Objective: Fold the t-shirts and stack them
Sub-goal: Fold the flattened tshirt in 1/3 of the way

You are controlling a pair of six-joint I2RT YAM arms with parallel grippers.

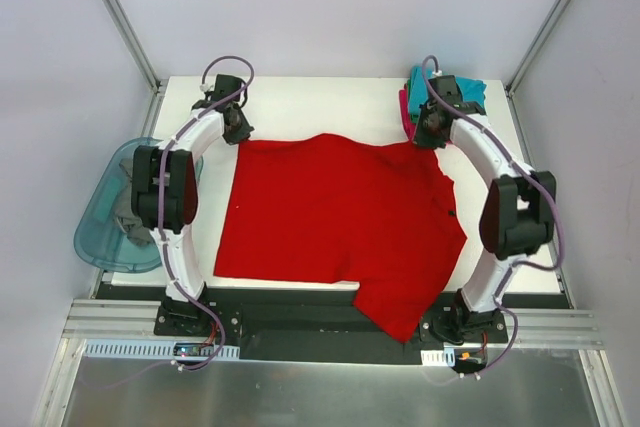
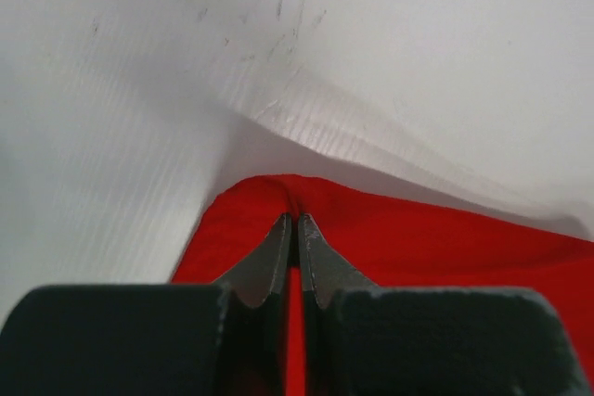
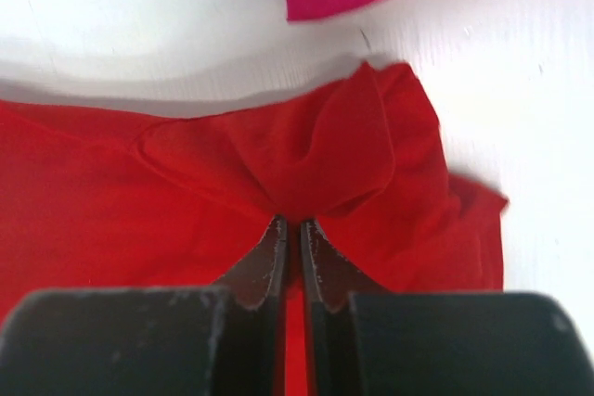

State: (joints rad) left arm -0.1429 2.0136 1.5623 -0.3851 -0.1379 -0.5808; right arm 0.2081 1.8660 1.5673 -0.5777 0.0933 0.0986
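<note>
Along the far edge of the white table (image 1: 310,97), both your claws hold the red t-shirt's edge up off the table, one at each far corner of the cloth. Your left gripper (image 2: 295,220) is pressed together on a thin ridge of red fabric at the far left corner. Your right gripper (image 3: 290,222) pinches a bunched fold at the far right corner, where the cloth puckers up around the tips.

Taking both corners at once looks deliberate: with that whole edge held between two pinches, you can carry it as one straight line instead of letting the middle sag. The shirt lies spread across the middle of the table, but its near right part droops over the near edge, so it probably needs squaring up before a fold will come out clean.

At the far right corner of the table, just beyond your right gripper, the teal t-shirt (image 1: 465,90) rests on the magenta t-shirt (image 1: 406,112), apparently parked there as the stack, clear of the working area. Off the left edge, the blue tub (image 1: 95,242) holds grey cloth (image 1: 125,215), seemingly waiting its turn.
</note>
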